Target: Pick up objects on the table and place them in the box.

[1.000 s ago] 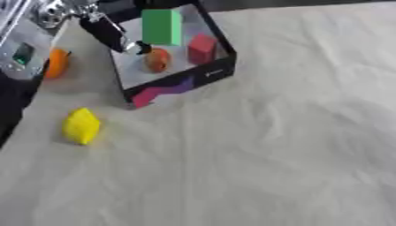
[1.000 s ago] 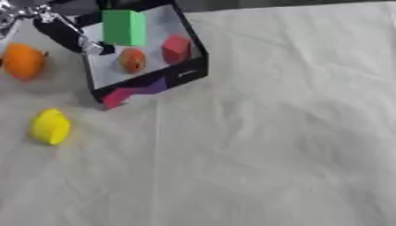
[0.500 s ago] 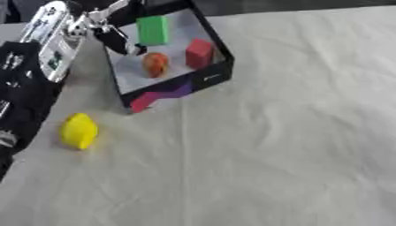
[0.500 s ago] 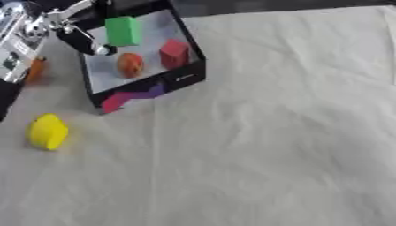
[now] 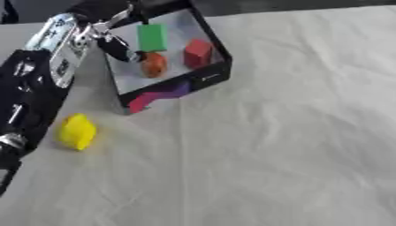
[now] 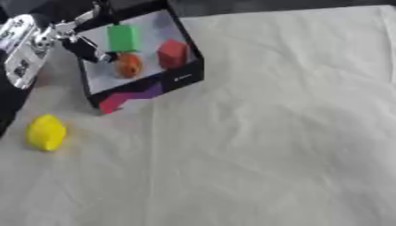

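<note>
1. Step in hand, by the look of it: a drop into the black-walled cardboard box with a white floor and pink-purple front flap (image 5: pixel 207 78), standing at the far left of the bench covered in pale wrinkled cloth (image 5: pixel 294 132).
2. Left robot hand (image 5: pixel 116 42) over the box's left wall, dark fingers curved and pointing nearly level across the box; nothing visibly pinched between them, though too blurred to tell for sure whether spread or curled.
3. Already inside the box: a green rectangular block (image 5: pixel 152 37) at the back, a red cube (image 5: pixel 198 52) to the right, and a small orange rounded object (image 5: pixel 154 64) just beside the fingertips, touching or nearly so.
4. Likely reading: green block just let go.
5. Left outside on the cloth: a yellow rounded lump, lemon-like (image 5: pixel 77 131), near the bench's left edge, well in front of the box and close beside the black forearm.
6. Right robot hand absent from both views.
7. Next move, as a judgement: lifting the left hand clear of the box wall without catching the rim, then swinging back and down to the orange fruit now hidden behind the left arm, approaching from above and closing round its middle, since a rounded shape may roll on the cloth.
</note>
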